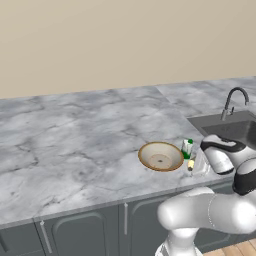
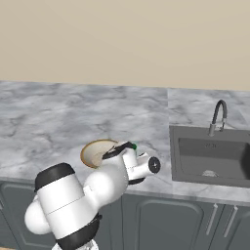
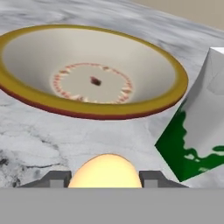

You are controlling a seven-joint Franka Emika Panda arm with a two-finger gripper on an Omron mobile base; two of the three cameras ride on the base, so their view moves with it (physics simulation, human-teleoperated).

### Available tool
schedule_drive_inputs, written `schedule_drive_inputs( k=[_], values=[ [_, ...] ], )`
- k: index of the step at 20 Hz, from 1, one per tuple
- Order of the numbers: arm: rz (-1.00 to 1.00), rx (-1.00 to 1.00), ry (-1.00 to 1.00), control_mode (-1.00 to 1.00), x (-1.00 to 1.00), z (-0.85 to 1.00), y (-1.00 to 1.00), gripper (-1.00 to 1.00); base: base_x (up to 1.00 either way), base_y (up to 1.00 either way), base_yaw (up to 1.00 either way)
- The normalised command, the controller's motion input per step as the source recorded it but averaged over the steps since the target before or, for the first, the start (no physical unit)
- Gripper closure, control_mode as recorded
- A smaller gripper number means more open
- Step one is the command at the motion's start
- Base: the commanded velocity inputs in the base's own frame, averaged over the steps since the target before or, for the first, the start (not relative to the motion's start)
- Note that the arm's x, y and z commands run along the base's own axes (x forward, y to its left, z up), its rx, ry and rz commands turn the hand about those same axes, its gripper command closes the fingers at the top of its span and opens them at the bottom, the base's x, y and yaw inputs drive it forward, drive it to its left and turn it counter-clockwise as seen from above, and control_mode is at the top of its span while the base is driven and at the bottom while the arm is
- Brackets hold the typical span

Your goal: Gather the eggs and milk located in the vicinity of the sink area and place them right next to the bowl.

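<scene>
Closest in the hand view, an egg (image 3: 105, 171) sits pinched between the hand's (image 3: 105, 178) dark fingertips (image 3: 56, 178), low over the tabletop (image 3: 39, 135), bowl (image 3: 173, 94) just beyond, milk carton (image 3: 197, 127) beside it. From the left base view, the milk carton (image 1: 187, 148) stands beside the bowl (image 1: 150, 162), near the sink (image 1: 235, 127).

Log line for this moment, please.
gripper: shut on egg | milk: by bowl | egg: low over counter, not released
</scene>
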Motion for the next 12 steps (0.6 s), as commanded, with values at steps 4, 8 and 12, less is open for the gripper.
schedule_drive_inputs(
  k=[4, 8, 12],
  values=[
    [0.07, 0.00, 0.00, -1.00, 0.14, 0.00, -0.08, 1.00, 0.00, 0.00, 0.00],
    [0.05, 0.00, 0.00, -1.00, 0.21, 0.00, -0.05, 1.00, 0.00, 0.00, 0.00],
    [0.04, 0.00, 0.00, -1.00, 0.21, -0.01, -0.04, 1.00, 0.00, 0.00, 0.00]
  ],
)
